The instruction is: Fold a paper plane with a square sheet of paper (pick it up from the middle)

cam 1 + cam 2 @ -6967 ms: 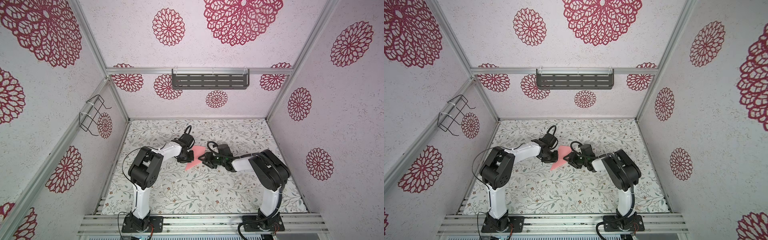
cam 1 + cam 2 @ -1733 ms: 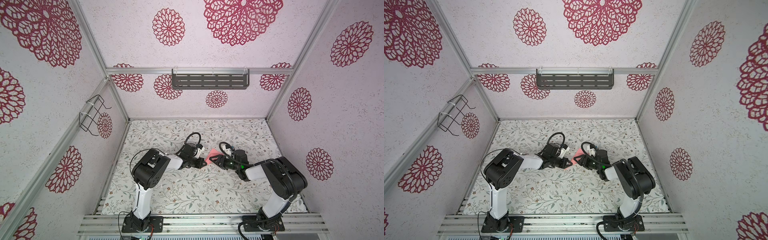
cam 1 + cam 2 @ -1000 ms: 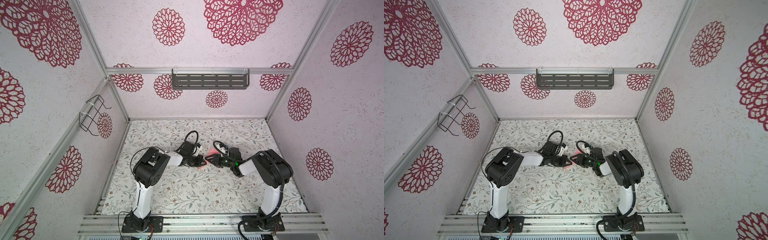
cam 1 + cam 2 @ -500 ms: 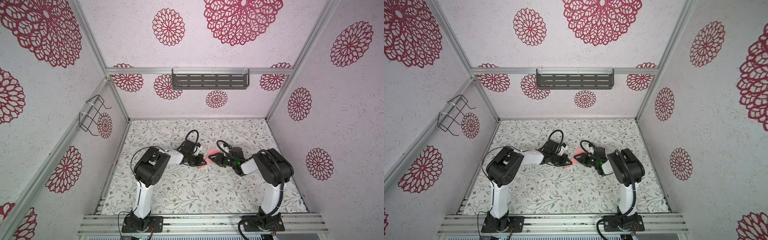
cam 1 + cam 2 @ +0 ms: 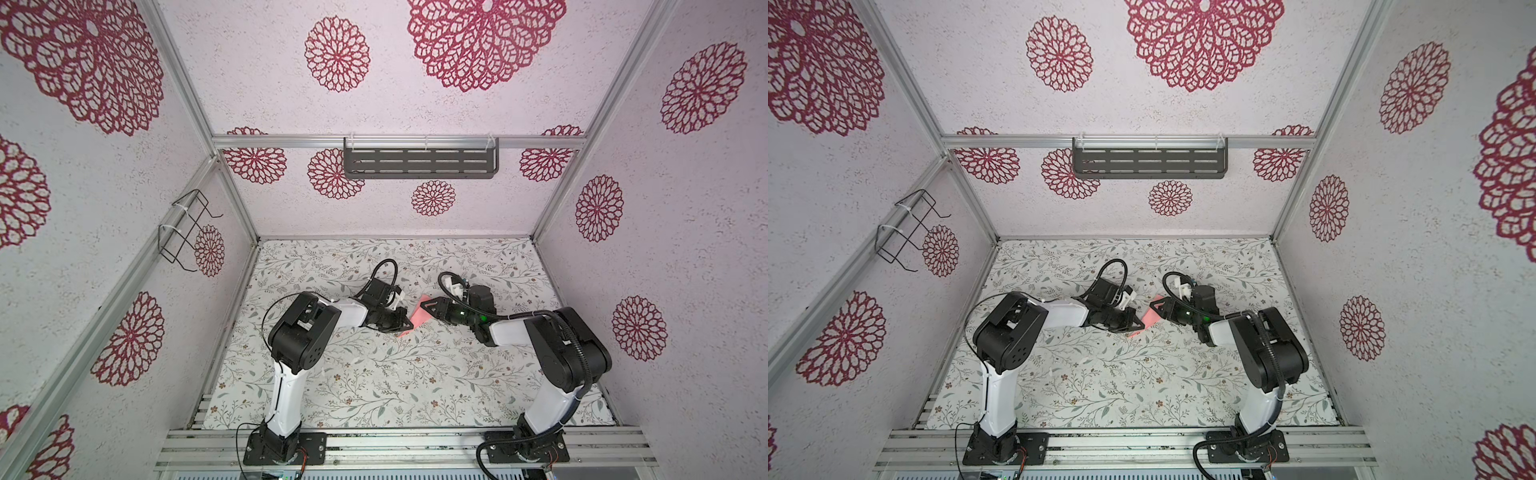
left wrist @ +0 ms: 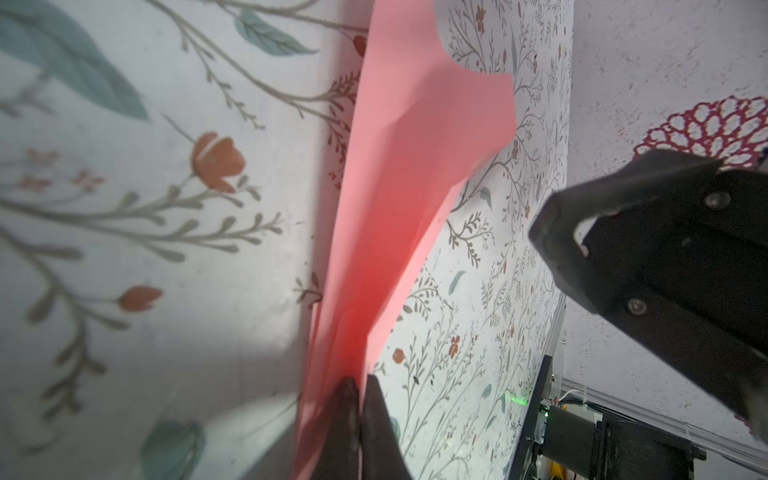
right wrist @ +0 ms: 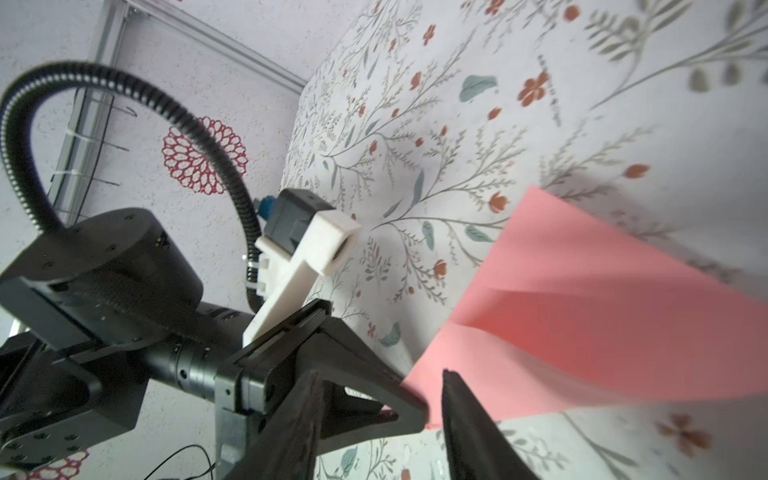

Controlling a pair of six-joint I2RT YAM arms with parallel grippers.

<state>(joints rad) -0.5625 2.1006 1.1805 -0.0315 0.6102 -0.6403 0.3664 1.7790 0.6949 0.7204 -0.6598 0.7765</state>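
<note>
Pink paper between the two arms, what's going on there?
Paper-plane fold in progress. The left pincer is shut on one end of the salmon-pink sheet of paper, at the middle of the floral tabletop. The sheet is creased and bowed, not yet a dart. The right pincer is open beside the sheet's other end; the left wrist view shows it apart from the paper.

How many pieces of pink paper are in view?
1. The pink sheet is near the middle of the table, pinched by the left gripper, with the open right gripper beside it. No other is visible.
</note>
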